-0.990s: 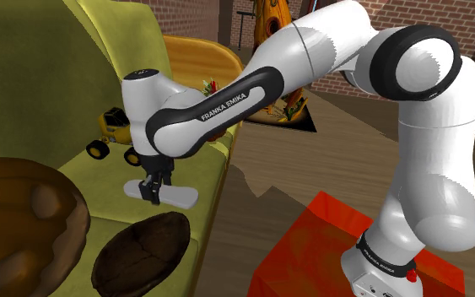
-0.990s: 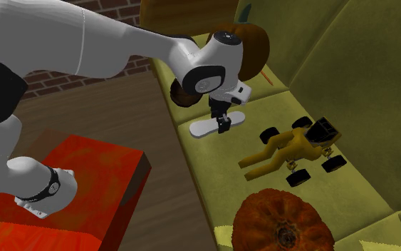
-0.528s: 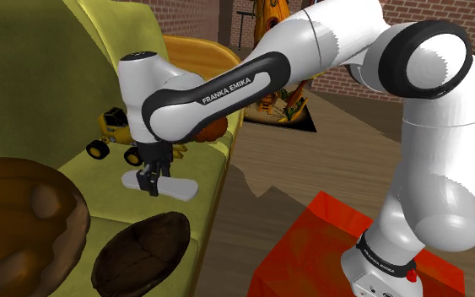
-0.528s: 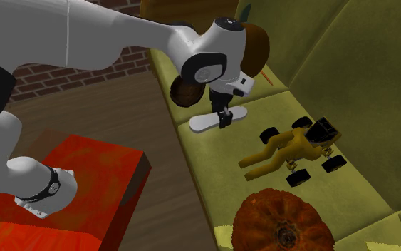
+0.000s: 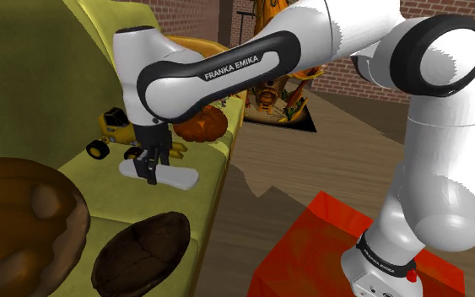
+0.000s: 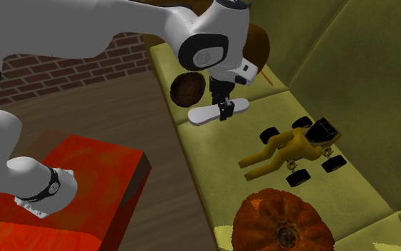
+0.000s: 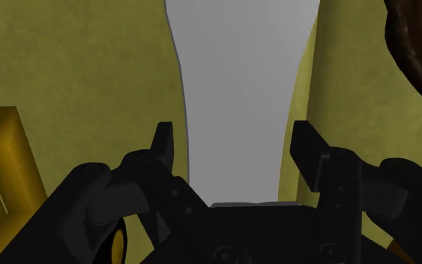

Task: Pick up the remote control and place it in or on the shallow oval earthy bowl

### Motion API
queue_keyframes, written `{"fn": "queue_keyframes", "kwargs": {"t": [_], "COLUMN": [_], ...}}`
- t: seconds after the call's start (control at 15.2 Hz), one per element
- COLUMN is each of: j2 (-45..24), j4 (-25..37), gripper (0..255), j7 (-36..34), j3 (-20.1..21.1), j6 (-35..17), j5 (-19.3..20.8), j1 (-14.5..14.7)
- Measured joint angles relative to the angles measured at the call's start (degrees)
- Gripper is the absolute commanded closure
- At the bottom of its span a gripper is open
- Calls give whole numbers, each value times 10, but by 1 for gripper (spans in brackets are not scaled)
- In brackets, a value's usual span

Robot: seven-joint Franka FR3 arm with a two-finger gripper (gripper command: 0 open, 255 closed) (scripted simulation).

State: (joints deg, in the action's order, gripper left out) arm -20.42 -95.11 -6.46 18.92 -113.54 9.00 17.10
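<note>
The remote control (image 5: 172,176) is a plain pale grey, elongated slab. My gripper (image 5: 151,172) is shut on its middle and holds it level a little above the olive sofa seat (image 5: 92,196). The second exterior view has the remote (image 6: 204,114) clasped by the gripper (image 6: 226,112). In the wrist view both black fingers (image 7: 164,146) press the sides of the remote (image 7: 239,90). The shallow oval dark brown bowl (image 5: 141,251) lies on the seat's front part, below the remote in the shoulder view. It also appears as the bowl (image 6: 188,87) just beyond the remote.
A yellow toy vehicle (image 5: 113,131) (image 6: 291,150) stands on the seat near the backrest. A big brown pumpkin-like thing (image 5: 24,219) sits beside the bowl, and an orange pumpkin (image 6: 283,222) lies at the sofa's other end. The red stand (image 5: 328,240) is on the wooden floor.
The gripper has risen from the seat with the remote in it and drifted slightly toward the shoulder view's left. The bowl and toy have not moved.
</note>
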Motion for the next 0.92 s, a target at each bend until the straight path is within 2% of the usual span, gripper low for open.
{"fn": "queue_keyframes", "kwargs": {"t": [0.92], "j2": [21], "j4": [78], "gripper": [255], "j7": [9], "j3": [5], "j6": [97], "j5": [-10], "j1": [1]}}
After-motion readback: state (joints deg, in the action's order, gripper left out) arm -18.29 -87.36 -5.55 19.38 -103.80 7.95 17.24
